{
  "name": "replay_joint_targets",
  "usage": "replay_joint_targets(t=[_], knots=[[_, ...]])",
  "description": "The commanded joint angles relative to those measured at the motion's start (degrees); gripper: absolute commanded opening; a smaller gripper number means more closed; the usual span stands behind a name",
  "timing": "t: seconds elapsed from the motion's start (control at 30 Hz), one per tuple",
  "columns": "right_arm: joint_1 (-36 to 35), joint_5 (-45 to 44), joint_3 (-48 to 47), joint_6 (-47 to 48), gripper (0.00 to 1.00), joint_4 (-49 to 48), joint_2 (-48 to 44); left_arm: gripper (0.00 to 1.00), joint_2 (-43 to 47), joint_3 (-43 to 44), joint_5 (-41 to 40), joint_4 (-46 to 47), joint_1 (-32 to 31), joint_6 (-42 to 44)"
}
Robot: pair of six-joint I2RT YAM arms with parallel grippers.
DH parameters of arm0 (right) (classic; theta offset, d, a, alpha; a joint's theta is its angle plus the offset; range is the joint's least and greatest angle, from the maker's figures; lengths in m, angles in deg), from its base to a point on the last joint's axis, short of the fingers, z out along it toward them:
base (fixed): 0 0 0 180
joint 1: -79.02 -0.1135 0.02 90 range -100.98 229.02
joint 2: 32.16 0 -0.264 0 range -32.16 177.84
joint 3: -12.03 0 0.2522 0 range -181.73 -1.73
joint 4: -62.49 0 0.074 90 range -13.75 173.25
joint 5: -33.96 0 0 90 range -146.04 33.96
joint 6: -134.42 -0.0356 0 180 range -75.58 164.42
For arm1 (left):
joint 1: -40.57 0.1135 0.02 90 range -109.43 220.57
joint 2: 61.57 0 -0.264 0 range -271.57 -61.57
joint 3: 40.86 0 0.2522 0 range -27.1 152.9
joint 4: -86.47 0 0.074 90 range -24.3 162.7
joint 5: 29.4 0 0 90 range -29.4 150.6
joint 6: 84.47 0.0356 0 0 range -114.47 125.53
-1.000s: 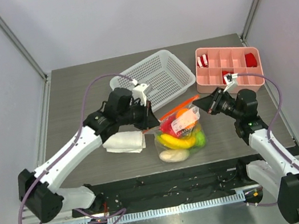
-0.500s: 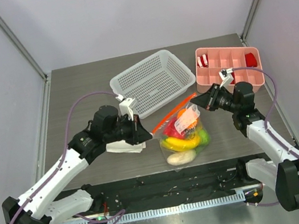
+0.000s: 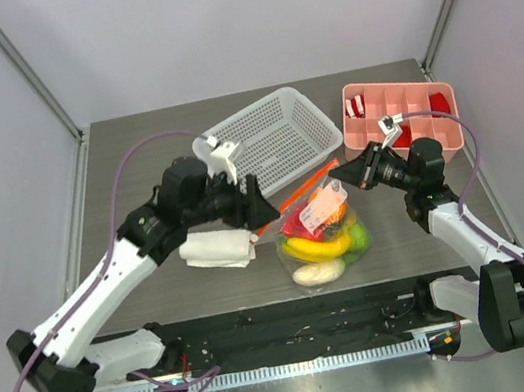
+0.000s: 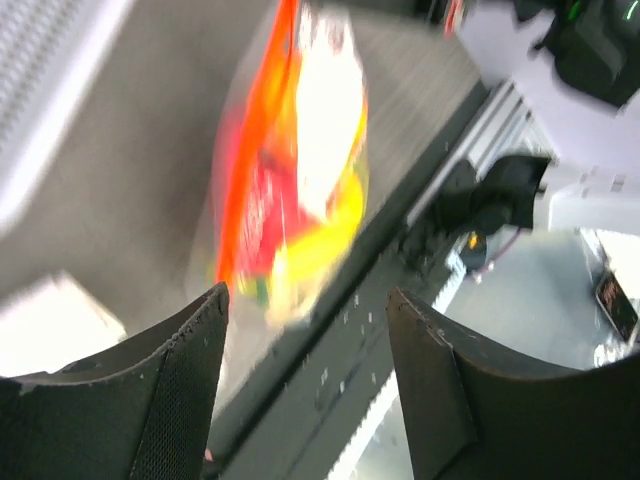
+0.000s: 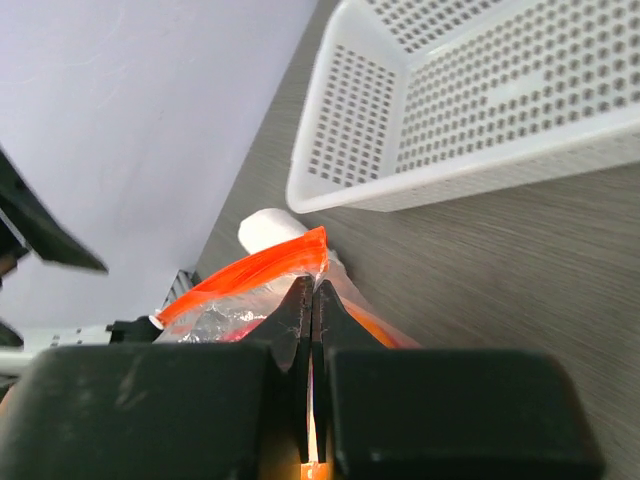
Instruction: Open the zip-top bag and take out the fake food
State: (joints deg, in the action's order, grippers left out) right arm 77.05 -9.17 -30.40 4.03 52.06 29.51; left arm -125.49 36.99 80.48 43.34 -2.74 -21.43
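The zip-top bag (image 3: 322, 236) lies at the table's middle, its orange-red zip strip (image 3: 306, 186) raised along the top. The fake food shows inside it: yellow bananas (image 3: 317, 248), a white radish (image 3: 318, 272), a green apple (image 3: 356, 238). My right gripper (image 3: 336, 172) is shut on the bag's top right corner; in the right wrist view the jaws (image 5: 315, 287) pinch the clear plastic just under the zip strip (image 5: 245, 272). My left gripper (image 3: 267, 213) stands open just left of the bag. In the left wrist view the left gripper (image 4: 307, 293) holds nothing, and the bag (image 4: 290, 170) is a blur ahead.
A white mesh basket (image 3: 267, 139) stands behind the bag, a pink compartment tray (image 3: 398, 103) with red-and-white pieces at the back right. A rolled white cloth (image 3: 216, 250) lies left of the bag, under my left arm. The black front rail (image 3: 294, 317) runs close below the bag.
My left gripper was shut at the bag's left edge, then rose slightly and opened. The right gripper kept its hold and shifted slightly left.
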Motion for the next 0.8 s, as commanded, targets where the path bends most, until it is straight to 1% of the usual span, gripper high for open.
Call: replay_joint_targets(t=[0.0, 0.03, 0.07, 0.1, 0.13, 0.23, 0.27, 0.33, 0.37, 0.5, 0.67, 0.77], knots=[[-1.2, 5.7, -1.7, -1.5, 0.01, -10.4, -0.5, 0.59, -9.9, 13.1, -1.0, -2.0, 0.7, 7.7], [-1.3, 6.0, -1.7, -1.6, 0.01, -10.5, -0.6, 0.56, -11.7, 15.0, -0.4, -3.7, 0.8, 9.0], [-1.4, 6.2, -1.7, -1.6, 0.01, -10.5, -0.8, 0.48, -15.7, 17.0, 1.0, -4.4, 0.8, 10.7], [-1.4, 6.2, -1.6, -1.5, 0.01, -10.6, -1.0, 0.45, -17.3, 18.6, 2.3, -5.1, 0.8, 12.4], [-1.4, 6.2, -1.5, -1.3, 0.01, -10.3, -1.1, 0.44, -18.8, 21.0, 4.4, -6.0, 0.8, 16.3], [-1.6, 6.4, -1.4, -1.3, 0.01, -10.1, -1.5, 0.41, -22.4, 23.2, 4.0, -6.4, 0.8, 21.4], [-1.5, 6.4, -1.3, -1.2, 0.01, -10.0, -1.6, 0.40, -24.0, 23.5, 5.5, -6.8, 1.1, 22.4], [-1.6, 6.4, -1.3, -1.2, 0.01, -10.1, -1.6, 0.39, -25.2, 24.5, 7.3, -7.0, 1.2, 22.6], [-1.7, 6.4, -1.4, -1.2, 0.01, -10.1, -1.6, 0.38, -25.7, 24.7, 9.6, -7.1, 1.1, 22.6], [-1.6, 6.5, -1.2, -1.3, 0.01, -10.4, -1.5, 0.38, -26.3, 23.3, 8.8, -4.0, 1.2, 20.7], [-1.7, 6.4, -1.2, -1.4, 0.01, -10.5, -1.7, 0.38, -27.6, 23.2, 9.7, -3.3, 1.2, 20.0], [-1.7, 6.5, -1.2, -1.4, 0.01, -10.5, -1.8, 0.36, -28.8, 22.8, 12.3, -3.2, 1.0, 19.7]])
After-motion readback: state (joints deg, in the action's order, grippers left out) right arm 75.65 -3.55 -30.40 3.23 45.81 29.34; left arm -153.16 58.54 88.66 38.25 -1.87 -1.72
